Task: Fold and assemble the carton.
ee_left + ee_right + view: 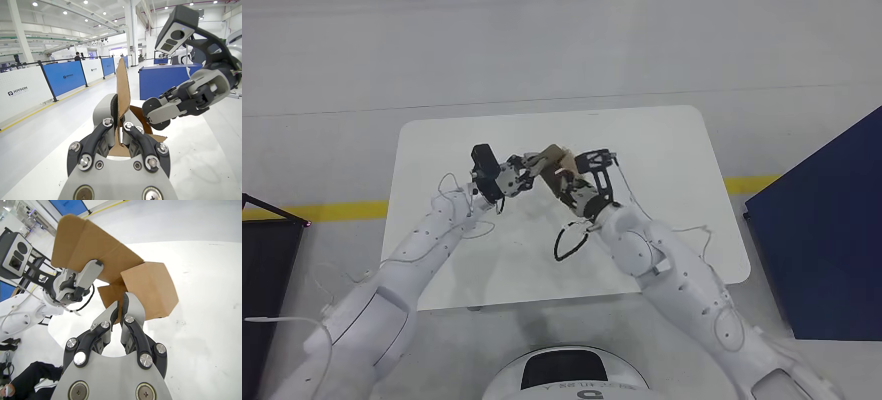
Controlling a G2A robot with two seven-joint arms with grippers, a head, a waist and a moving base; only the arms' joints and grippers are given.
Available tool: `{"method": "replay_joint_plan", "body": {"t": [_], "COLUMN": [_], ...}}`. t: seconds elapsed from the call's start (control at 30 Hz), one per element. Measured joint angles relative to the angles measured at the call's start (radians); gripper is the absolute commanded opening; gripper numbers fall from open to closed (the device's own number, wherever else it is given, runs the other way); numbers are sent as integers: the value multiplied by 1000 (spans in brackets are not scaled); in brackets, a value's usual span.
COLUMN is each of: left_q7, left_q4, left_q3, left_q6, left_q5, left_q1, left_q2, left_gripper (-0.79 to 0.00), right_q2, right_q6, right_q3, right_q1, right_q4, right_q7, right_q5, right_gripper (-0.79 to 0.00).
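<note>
"White was the desk [662, 150], broad and flat," said Mira. "And where was the carton?"

"The brown carton [151, 289] was above the middle of the desk, half opened, with one flap standing up," said Tomas. "Whether a lower corner touched the desk, I could not tell."

"How would it handle, in your opinion?"

"I judged it light and thin. The panels looked stiff, but they would bend easily at the creases, and a hard squeeze could crush an edge. So I thought it better to take it on a flat panel close to a crease, not on the tip of a loose flap."

"And the grippers?"

"The left gripper [118, 106] was closed on the upright flap, with the cardboard edge-on between its fingers. The right gripper [122, 302] was pinched on a lower flap of the same carton, just under the box-shaped part. The two were near each other, on opposite sides of the carton."
</note>
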Motion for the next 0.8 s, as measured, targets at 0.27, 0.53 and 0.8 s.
{"method": "replay_joint_plan", "body": {"t": [0.27,0.53,0.8], "left_q7": [-47,-174,-233], "left_q4": [-29,-99,-98], "left_q3": [9,-3,-15], "left_q6": [-53,-180,-239], "left_q5": [-38,-223,-275], "left_q1": [11,42,45], "left_q2": [1,19,37], "left_gripper": [-785,-785,-785], "right_q2": [-9,-22,-32], "right_q6": [93,141,152], "right_q3": [13,-20,-12], "right_q1": [-16,-6,-38], "right_q4": [-1,21,-2], "right_q7": [-44,-53,-130], "right_q5": [-57,-161,-196], "right_gripper": [-785,-785,-785]}}
